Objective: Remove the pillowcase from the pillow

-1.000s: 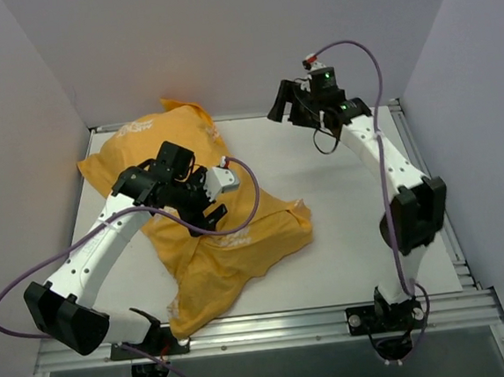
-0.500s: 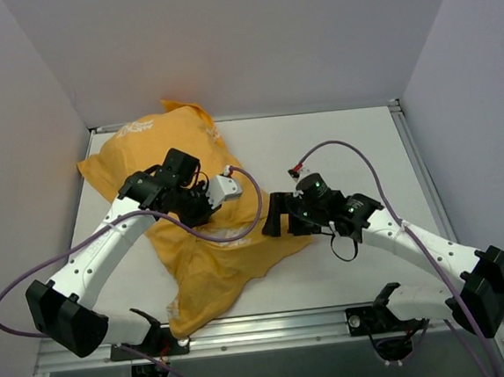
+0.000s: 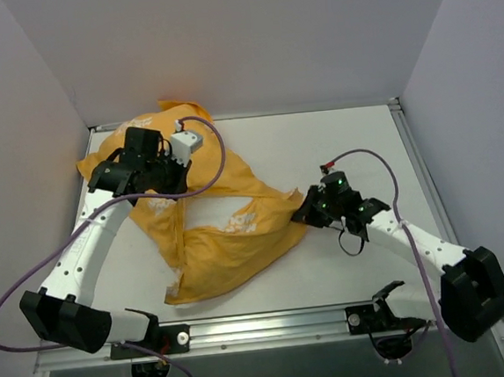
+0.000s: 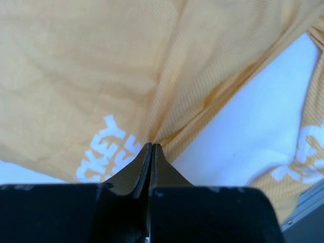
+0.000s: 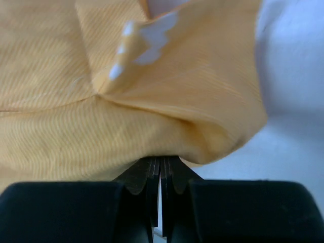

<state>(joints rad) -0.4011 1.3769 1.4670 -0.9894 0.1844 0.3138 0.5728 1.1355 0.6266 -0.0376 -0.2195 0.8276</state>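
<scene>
Grey walls (image 3: 221, 41) stood around the white table (image 3: 345, 145). My left gripper (image 4: 152, 148) had just pinched the pillowcase (image 3: 230, 243), lying mid-frame, and dragged it upper left. My right gripper (image 5: 161, 163) had swooped down and pinched its right corner. Pulling could start; no pillow showed.

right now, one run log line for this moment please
left end effector: shut on pillowcase | right end effector: shut on pillowcase edge | pillowcase: drawn between both

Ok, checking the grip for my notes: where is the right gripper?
Top view, right of the table's centre: the right gripper is shut on the pillowcase's rightmost corner.
</scene>
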